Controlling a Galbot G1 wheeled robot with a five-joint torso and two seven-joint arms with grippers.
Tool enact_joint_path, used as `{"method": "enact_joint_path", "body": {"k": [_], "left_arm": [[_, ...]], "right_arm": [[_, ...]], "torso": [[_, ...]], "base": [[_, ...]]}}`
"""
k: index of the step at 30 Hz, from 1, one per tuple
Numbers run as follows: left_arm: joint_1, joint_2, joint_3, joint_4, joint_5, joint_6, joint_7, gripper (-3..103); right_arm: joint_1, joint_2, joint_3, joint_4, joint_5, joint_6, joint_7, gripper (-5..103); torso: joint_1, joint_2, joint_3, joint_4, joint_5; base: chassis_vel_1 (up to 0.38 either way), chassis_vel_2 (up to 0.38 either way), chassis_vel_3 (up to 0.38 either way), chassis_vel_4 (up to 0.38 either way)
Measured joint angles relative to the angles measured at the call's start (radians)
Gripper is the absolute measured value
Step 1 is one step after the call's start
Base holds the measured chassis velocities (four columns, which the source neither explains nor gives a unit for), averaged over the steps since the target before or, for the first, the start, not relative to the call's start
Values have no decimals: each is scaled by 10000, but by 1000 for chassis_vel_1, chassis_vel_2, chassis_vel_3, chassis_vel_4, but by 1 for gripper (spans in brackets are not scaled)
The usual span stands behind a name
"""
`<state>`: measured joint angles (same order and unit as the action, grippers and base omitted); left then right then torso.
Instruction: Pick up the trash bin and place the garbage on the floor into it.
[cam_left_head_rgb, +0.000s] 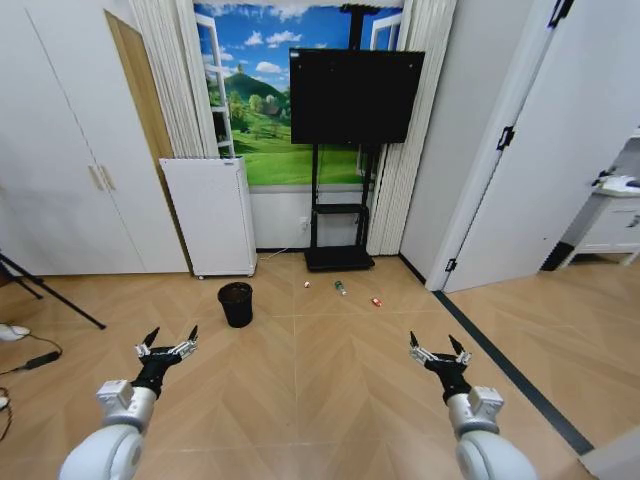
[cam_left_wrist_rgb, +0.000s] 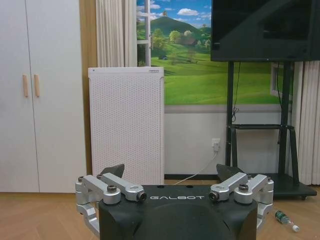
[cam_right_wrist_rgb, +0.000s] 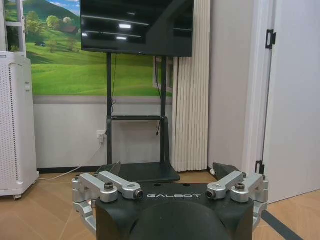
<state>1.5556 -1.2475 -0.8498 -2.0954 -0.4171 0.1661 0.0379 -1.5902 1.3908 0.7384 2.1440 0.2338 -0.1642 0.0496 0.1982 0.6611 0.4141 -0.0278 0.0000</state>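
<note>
Left claw (cam_left_head_rgb: 168, 345) spread wide, holding nothing, hovering over the floor (cam_left_head_rgb: 330, 400) at the near left. Right claw (cam_left_head_rgb: 436, 350) likewise spread and empty, hovering at the near right. Both arms raised forward, well apart from each other and from the task's things.

The trash bin (cam_left_head_rgb: 236, 304), small, black and round, stands upright on the floor ahead of the left claw, just in front of the white perforated appliance (cam_left_head_rgb: 212, 215).

The garbage lies in a loose row on the floor to the right of the bin, near the base of the TV stand (cam_left_head_rgb: 339, 258): white-and-red scrap (cam_left_head_rgb: 307, 285), small bottle (cam_left_head_rgb: 340, 288) lying on its side, red bit (cam_left_head_rgb: 377, 301). All three separate, none touching the bin.

In the left wrist view the bottle (cam_left_wrist_rgb: 285, 219) lies beside the stand's base, past the left claw (cam_left_wrist_rgb: 171, 179). The right wrist view shows the right claw (cam_right_wrist_rgb: 169, 173) facing the stand and curtain (cam_right_wrist_rgb: 191, 100).
</note>
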Motion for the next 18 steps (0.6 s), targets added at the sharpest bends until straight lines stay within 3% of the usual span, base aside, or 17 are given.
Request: {"method": "enact_joint_path", "body": {"k": [18], "left_arm": [[-112,-103,58,135,24,13,178,100]], "right_arm": [[-3,-128,-159,-96,-4,-116,-289,100]], "torso": [[6,-3,3,2,1]], "base": [[-225,222,222,-234]]}}
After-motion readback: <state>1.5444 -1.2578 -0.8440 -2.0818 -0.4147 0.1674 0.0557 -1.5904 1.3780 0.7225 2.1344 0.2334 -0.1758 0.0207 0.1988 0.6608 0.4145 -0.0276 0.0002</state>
